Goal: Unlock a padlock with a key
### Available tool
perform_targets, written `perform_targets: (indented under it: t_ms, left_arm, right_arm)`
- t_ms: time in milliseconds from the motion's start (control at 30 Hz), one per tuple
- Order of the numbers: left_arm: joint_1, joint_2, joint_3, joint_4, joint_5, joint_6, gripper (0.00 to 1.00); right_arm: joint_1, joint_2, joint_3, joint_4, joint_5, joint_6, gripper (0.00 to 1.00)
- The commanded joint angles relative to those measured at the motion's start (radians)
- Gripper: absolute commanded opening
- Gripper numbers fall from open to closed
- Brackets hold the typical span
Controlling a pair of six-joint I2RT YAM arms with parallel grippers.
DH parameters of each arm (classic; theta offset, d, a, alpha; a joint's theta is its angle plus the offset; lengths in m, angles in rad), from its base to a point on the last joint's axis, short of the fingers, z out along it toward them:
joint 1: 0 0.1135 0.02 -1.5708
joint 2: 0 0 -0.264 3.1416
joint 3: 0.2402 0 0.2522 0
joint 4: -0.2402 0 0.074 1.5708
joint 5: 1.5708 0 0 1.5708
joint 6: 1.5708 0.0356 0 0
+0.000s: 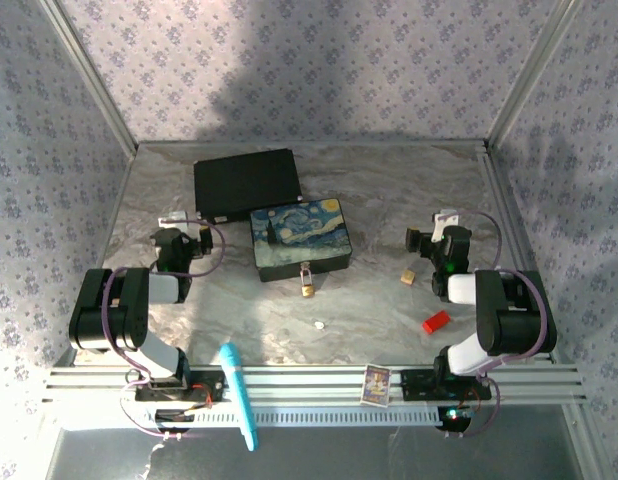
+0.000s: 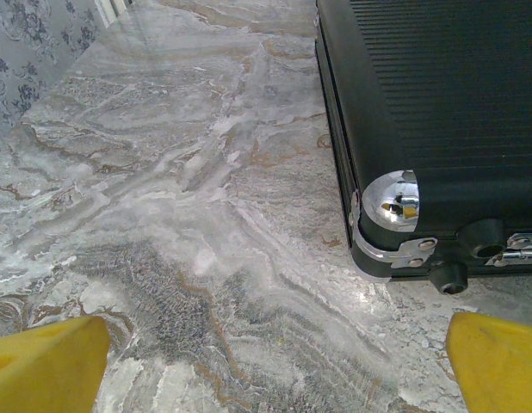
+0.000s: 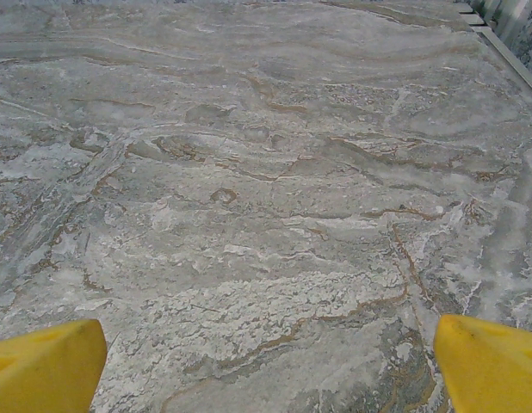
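Padlock (image 1: 307, 288) looks hard, slick brass; I'd pinch its body. The key (image 1: 319, 324) seems thin, probably flat. My left gripper (image 2: 276, 344) and right gripper (image 3: 270, 344) are spread, empty.

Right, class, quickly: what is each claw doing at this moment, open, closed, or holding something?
Left claw: open, holding nothing, beside the black case.
Right claw: open, holding nothing, above the marbled table.

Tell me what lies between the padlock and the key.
Nothing. In the top external view the padlock sits just in front of the painted box, the key lies nearer the arms, and the table between them is bare.
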Motion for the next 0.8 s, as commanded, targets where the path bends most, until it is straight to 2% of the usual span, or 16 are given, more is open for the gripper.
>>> perform_targets:
  t_ms: [0, 100, 233, 300, 367, 467, 533, 633, 700, 767]
  left_arm:
    - [0.000, -0.041, 0.024, -0.010, 0.012, 0.007, 1.00]
    - [-0.001, -0.142, 0.038, -0.128, -0.008, -0.008, 1.00]
    - [-0.001, -0.266, 0.088, -0.351, -0.011, -0.092, 1.00]
    - [-0.001, -0.322, 0.097, -0.398, 0.015, -0.155, 1.00]
    - [-0.001, -0.386, 0.133, -0.513, 0.047, -0.273, 1.00]
    - [-0.001, -0.446, 0.202, -0.695, 0.115, -0.466, 1.00]
    - [-0.001, -0.476, 0.227, -0.770, 0.182, -0.549, 1.00]
    - [-0.005, -0.526, 0.227, -0.867, 0.304, -0.686, 1.00]
    - [-0.034, -0.550, 0.240, -0.977, 0.327, -0.770, 1.00]
    - [-0.101, -0.597, 0.214, -1.001, 0.333, -0.827, 1.00]
  right_arm:
    - [-0.007, -0.046, 0.022, -0.039, 0.003, -0.005, 0.99]
    - [-0.006, -0.162, 0.066, -0.205, 0.009, -0.002, 0.99]
    - [-0.006, -0.313, 0.125, -0.411, 0.002, 0.074, 0.99]
    - [-0.008, -0.369, 0.166, -0.526, -0.024, 0.146, 0.99]
    - [-0.015, -0.405, 0.220, -0.681, -0.037, 0.252, 0.99]
    - [-0.017, -0.431, 0.261, -0.803, -0.178, 0.293, 0.99]
    - [-0.005, -0.450, 0.265, -0.847, -0.290, 0.317, 0.99]
    - [0.061, -0.479, 0.278, -0.946, -0.362, 0.326, 0.99]
    - [0.128, -0.498, 0.289, -1.027, -0.357, 0.320, 0.96]
    - [0.221, -0.526, 0.275, -1.067, -0.325, 0.334, 0.94]
